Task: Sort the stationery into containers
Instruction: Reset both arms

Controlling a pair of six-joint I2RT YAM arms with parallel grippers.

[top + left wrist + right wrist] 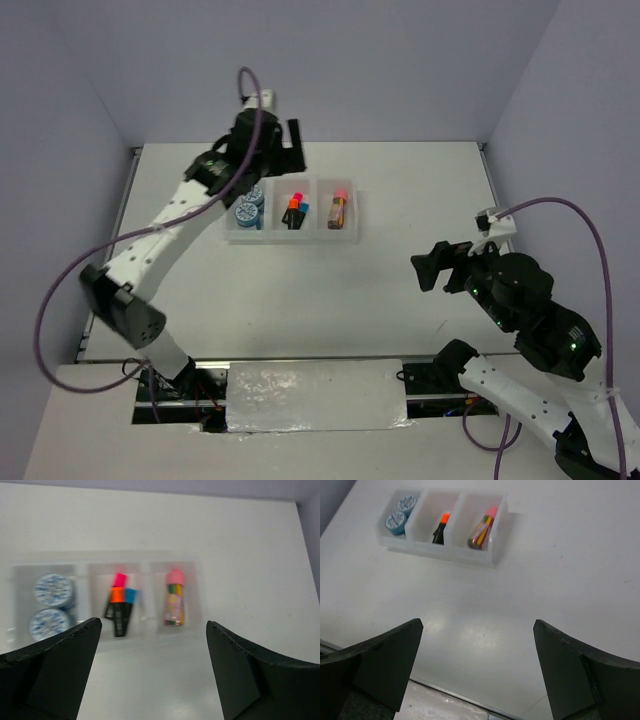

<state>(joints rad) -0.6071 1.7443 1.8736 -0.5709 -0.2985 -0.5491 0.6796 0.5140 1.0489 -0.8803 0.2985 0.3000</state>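
Markers [119,614] grouped by type in tray [445,555] middle cell, just ahead of my left gripper [153,625] (jaws wide, empty).

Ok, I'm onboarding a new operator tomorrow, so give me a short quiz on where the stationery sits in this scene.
1. True or false: both patterned discs lie in the same compartment of the white tray.
2. What lies in the tray's middle compartment? A) three markers B) a stapler C) nothing
3. Fill in: seen from the top camera, the pink-capped cylinder lies in the tray's ___ compartment.

Key: 1 true; 2 A; 3 right.
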